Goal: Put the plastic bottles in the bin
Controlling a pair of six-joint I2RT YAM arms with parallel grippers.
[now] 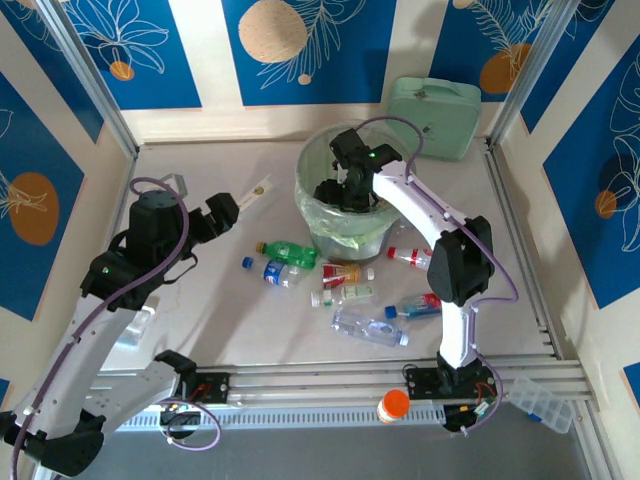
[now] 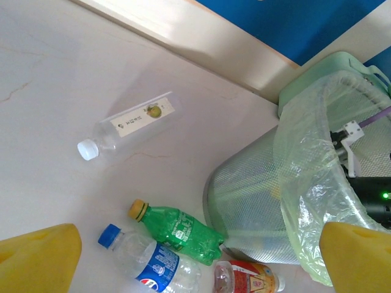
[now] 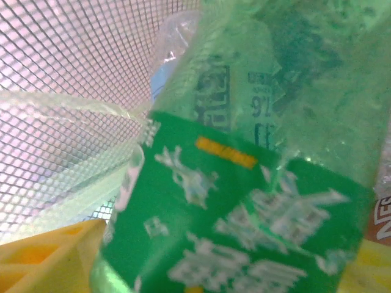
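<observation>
The bin [image 1: 335, 243] is a round mesh wastebasket lined with a pale green bag, standing at the back middle of the table. My right gripper [image 1: 338, 192] reaches down inside it. Its yellow fingers [image 3: 49, 259] stand wide apart, and a blurred green-labelled bottle [image 3: 232, 232] lies between them against the mesh wall [image 3: 61, 61]. My left gripper [image 1: 224, 211] hovers open and empty left of the bin. Below it lie a green bottle [image 2: 180, 232], a Pepsi bottle [image 2: 153, 262] and a clear white-capped bottle [image 2: 128, 125]. Several more bottles [image 1: 370, 327] lie in front of the bin.
A mint-green zip case [image 1: 435, 118] leans behind the bin. The Pepsi bottle's blue cap [image 1: 246, 263] lies by the green bottle. An orange-capped item [image 1: 394, 404] sits on the front rail, and a clear compartment box [image 1: 540, 400] at the front right. Walls enclose the table.
</observation>
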